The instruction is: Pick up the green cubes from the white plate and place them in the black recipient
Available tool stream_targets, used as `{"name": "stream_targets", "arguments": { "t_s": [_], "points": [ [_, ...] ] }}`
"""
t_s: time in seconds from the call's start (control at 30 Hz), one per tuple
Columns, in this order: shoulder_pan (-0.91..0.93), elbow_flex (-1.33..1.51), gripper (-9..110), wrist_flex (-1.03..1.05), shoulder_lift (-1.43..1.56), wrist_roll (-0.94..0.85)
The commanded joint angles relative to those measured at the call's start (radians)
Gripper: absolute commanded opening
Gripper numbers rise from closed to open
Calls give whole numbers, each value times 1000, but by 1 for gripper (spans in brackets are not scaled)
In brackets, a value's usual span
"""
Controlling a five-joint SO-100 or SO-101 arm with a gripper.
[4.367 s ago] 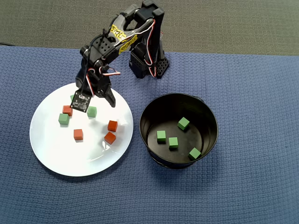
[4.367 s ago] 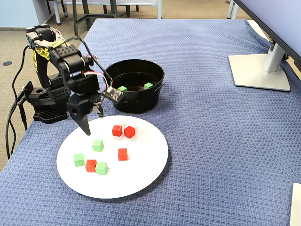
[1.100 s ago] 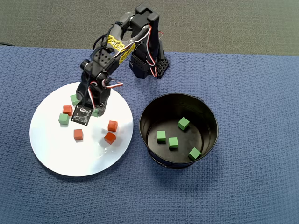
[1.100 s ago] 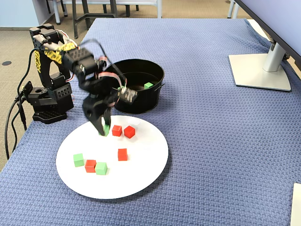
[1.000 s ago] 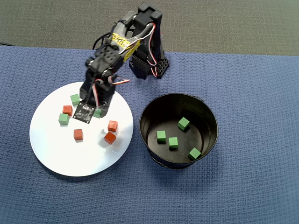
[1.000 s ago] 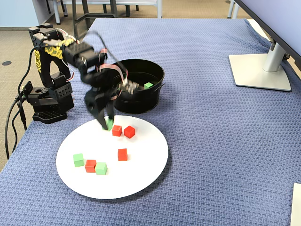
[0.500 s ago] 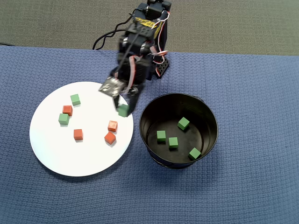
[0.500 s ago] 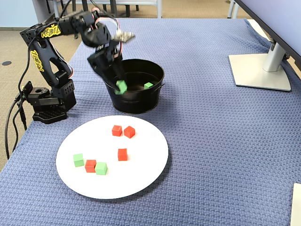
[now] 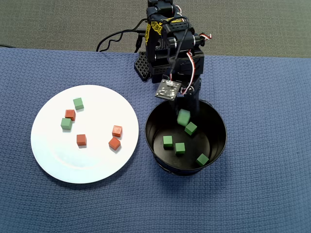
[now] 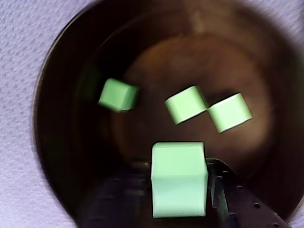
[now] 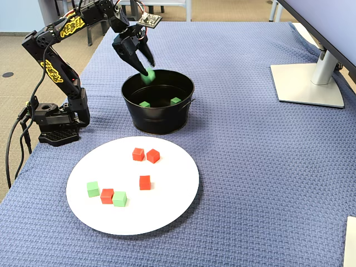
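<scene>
The black recipient (image 9: 224,141) stands on the blue cloth right of the white plate (image 9: 58,155). My gripper (image 9: 187,109) hangs over its far rim, jaws apart, in the fixed view (image 11: 147,68) too. One green cube (image 10: 179,178) lies between the jaws against the right finger (image 10: 223,190); the left jaw is blurred. This cube looks blurred in the overhead view (image 9: 183,117) and the fixed view (image 11: 149,74). Several green cubes (image 9: 180,148) lie on the pot floor. Two green cubes (image 9: 78,103) (image 9: 66,124) lie on the plate.
Several red-orange cubes (image 9: 81,140) lie on the plate among the green ones. The arm's base (image 11: 55,128) stands at the table's edge behind the pot. A monitor stand (image 11: 308,83) sits far off on the cloth. Cables (image 9: 116,39) run behind the arm.
</scene>
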Motion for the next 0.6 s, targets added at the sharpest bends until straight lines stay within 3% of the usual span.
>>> {"name": "stream_targets", "arguments": {
  "t_s": [0.0, 0.2, 0.4, 0.57],
  "points": [
    [23, -71, 46, -35, -2, 37],
    [273, -23, 46, -46, 21, -212],
    [673, 206, 50, -167, 5, -862],
    [842, 304, 49, -342, -114, -1028]
  ]
}}
